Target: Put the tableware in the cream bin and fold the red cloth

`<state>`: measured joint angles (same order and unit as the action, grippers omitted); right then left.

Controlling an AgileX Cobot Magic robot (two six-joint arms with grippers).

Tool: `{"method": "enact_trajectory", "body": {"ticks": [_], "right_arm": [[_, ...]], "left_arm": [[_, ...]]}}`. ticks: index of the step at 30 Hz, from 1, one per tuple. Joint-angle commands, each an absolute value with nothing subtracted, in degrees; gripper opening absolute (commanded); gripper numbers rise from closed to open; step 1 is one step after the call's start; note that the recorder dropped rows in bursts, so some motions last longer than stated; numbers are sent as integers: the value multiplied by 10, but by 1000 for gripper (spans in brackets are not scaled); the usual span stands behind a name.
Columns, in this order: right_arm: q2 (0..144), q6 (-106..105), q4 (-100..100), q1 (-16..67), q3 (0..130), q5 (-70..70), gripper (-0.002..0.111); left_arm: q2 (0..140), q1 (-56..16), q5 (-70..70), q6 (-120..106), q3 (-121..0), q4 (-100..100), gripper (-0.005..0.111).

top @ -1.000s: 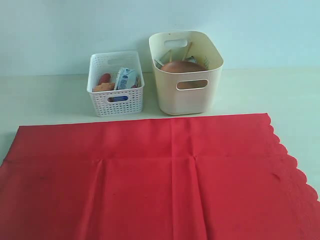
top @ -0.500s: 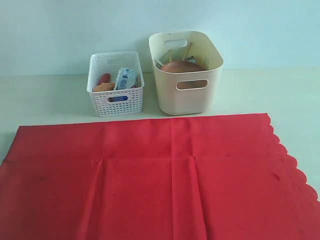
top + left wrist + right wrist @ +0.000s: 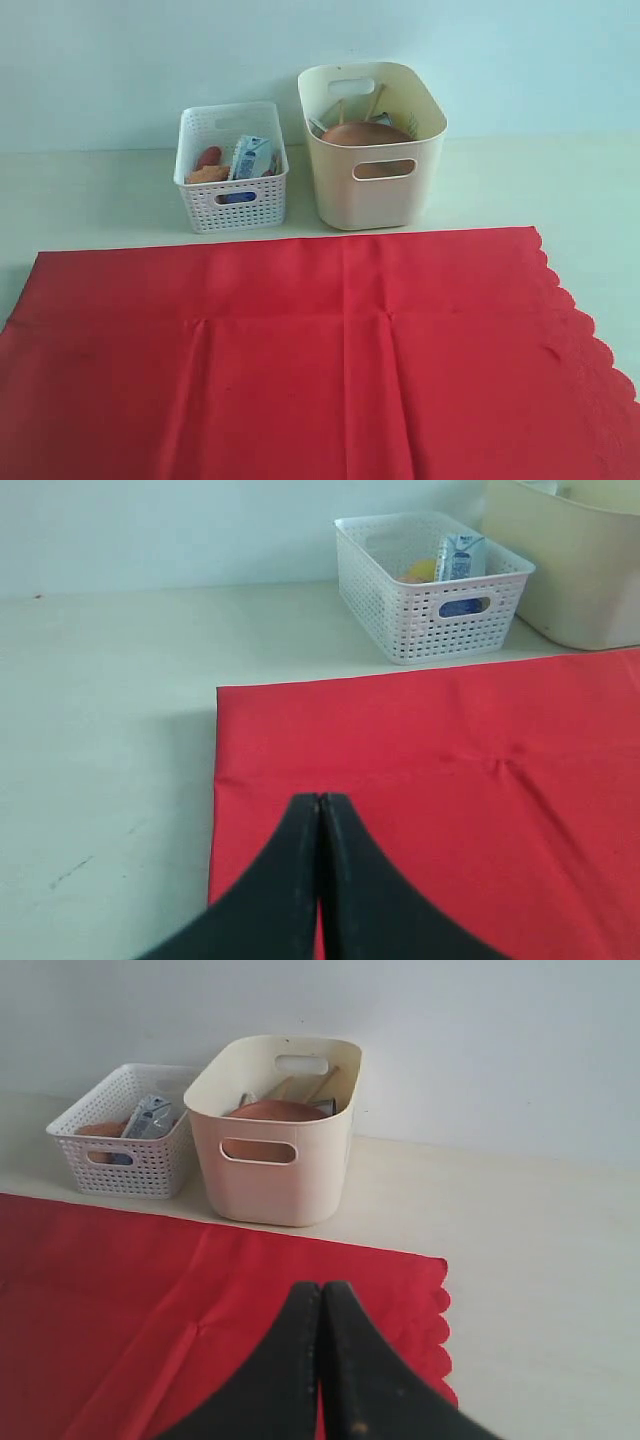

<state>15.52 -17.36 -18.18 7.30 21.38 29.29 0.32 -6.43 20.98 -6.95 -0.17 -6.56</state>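
1. Over the left border of the red cloth (image 3: 420, 780) hangs my left gripper (image 3: 319, 802). Its two black fingers are pressed together to a thin seam and hold nothing.
2. My right gripper (image 3: 320, 1290) hangs over the scalloped right edge of the same cloth. Its fingers are also closed flat on each other, and it is empty.
3. The cloth is smooth and bright red, spread flat on the pale table (image 3: 90, 195), with faint fold creases crossing it.
4. Behind the cloth stands the cream bin (image 3: 375, 195), of smooth plastic, with rounded corners and oval handle holes. Inside it lies the round brown plate (image 3: 365, 133), and two wooden chopsticks (image 3: 377, 97) lean up behind the plate.
5. Just beside the bin, on its left in the exterior view, is a smaller white lattice basket (image 3: 232, 205). It holds a blue-and-white milk carton (image 3: 250, 157) and some reddish and orange food (image 3: 207, 168).
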Motion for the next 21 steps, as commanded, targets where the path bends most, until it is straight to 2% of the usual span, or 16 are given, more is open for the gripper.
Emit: {"method": "enact_trajectory", "body": {"ticks": [1,21], "right_arm": [[153,-179,-180,73,212,277,0],[153,-178,-210,73,212,277,0]], "left_arm": [[0,-63,204,-69,0,-66,0],[4,-63,206,-69,-1,-66,0]]}}
